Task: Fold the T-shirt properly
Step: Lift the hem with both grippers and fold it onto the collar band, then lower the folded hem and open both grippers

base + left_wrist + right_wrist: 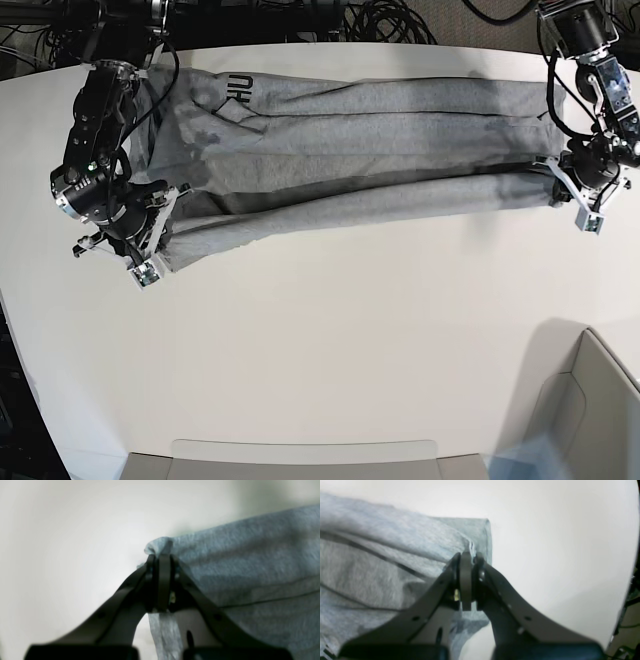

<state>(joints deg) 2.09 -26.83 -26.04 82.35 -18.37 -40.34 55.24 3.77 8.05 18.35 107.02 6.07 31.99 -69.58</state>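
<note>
Both end effectors grip the T-shirt [360,150]: the left end effector [162,557] is clamped on one bunched end, the right end effector [467,555] on the other. Stretched across the far side of the tabletop [350,340], the soft, light cloth sags into long folds; corners seem the best holds. Its lettering [238,92] is mostly folded under, and the wrist views are blurred.
</note>
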